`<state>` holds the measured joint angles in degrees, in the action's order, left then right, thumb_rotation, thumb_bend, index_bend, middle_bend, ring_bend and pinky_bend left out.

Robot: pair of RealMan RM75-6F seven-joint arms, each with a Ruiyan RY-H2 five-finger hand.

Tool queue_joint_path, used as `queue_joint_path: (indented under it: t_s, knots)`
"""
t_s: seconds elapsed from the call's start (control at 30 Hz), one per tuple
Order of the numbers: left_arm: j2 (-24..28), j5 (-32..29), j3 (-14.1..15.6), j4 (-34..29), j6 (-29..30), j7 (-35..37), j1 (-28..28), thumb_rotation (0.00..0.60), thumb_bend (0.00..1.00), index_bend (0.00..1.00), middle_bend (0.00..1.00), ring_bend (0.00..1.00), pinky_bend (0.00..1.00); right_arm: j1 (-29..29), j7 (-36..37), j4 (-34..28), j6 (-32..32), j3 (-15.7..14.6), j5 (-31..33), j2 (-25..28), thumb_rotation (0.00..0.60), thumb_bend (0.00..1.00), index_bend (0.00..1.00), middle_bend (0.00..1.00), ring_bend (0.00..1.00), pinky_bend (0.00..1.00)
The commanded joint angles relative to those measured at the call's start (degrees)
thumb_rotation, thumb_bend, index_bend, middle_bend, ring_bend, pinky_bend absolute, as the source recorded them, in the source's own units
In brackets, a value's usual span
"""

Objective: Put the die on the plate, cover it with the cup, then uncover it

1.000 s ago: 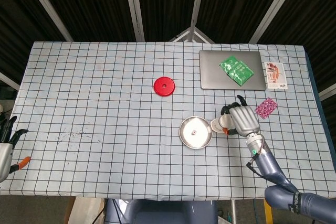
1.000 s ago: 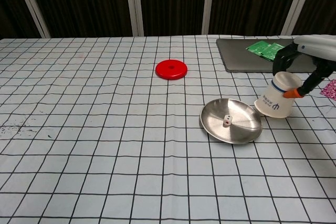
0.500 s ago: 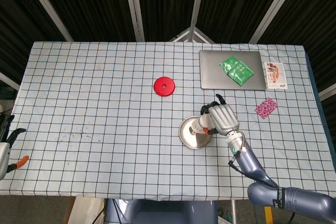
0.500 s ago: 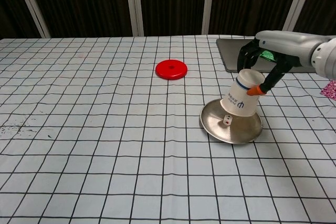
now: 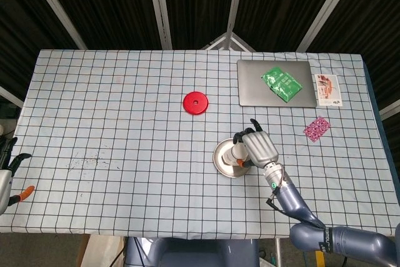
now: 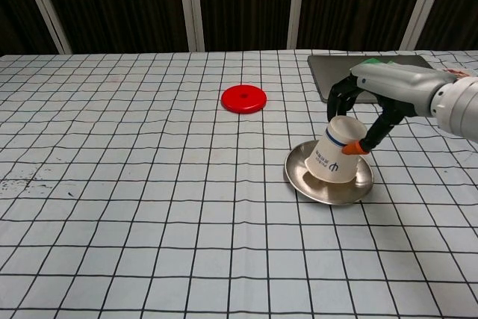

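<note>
Chest view: one right hand (image 6: 364, 110) grips one white paper cup (image 6: 336, 159), held mouth-down and tilted, its rim low over one round metal plate (image 6: 299, 172) directly beneath the hand. Dark fingers (image 6: 337, 99) wrap the cup's upturned base; an orange fingertip presses its side. The die is hidden in both views, so whether it lies under the cup cannot be told. One red disc (image 6: 243, 98) lies well apart from the hand, away toward the table's far middle. One grey laptop-like slab (image 6: 332, 78) sits just behind the hand.

Head view: the same right hand (image 5: 257, 146) covers part of the cup (image 5: 236, 154), which overlaps the plate (image 5: 220, 159). The red disc (image 5: 195, 102) lies beyond the hand toward the far edge. On the slab (image 5: 252, 85), beyond the hand, rests one green packet (image 5: 283, 84); beside the slab lies one printed card (image 5: 327, 89), and nearer the hand, to its outer side, one small pink packet (image 5: 316, 127). One left hand (image 5: 9, 173) shows at the opposite table edge, far from the right hand, fingers spread and holding nothing. One checked cloth (image 5: 112, 123) covers the table
</note>
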<state>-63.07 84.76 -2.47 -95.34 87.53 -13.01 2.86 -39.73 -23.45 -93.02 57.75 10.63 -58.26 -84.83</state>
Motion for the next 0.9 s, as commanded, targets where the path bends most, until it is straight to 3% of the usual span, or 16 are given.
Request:
queue_joint_path:
  t_s: [0.03, 0.33, 0.9]
  knots:
    - [-0.02, -0.09, -0.03, 0.0, 0.0, -0.04, -0.01, 0.6, 0.23, 0.27, 0.0, 0.0, 0.13, -0.04, 0.12, 0.65, 0.15, -0.22, -0.29, -0.42, 0.6, 0.35, 0.52, 0.49, 0.29, 0.0]
    - [-0.03, -0.17, -0.04, -0.04, -0.05, -0.19, 0.02, 0.6, 0.23, 0.28, 0.0, 0.0, 0.13, -0.52, -1.53, 5.93, 1.34, -1.32, -2.32, -3.2, 0.6, 0.35, 0.52, 0.49, 0.29, 0.0]
    - [-0.16, -0.31, -0.12, 0.0, -0.01, -0.44, 0.04, 0.6, 0.23, 0.28, 0.0, 0.0, 0.13, -0.67, 2.96, 10.74, 1.52, -0.5, -5.58, -6.11, 0.6, 0.35, 0.52, 0.49, 0.29, 0.0]
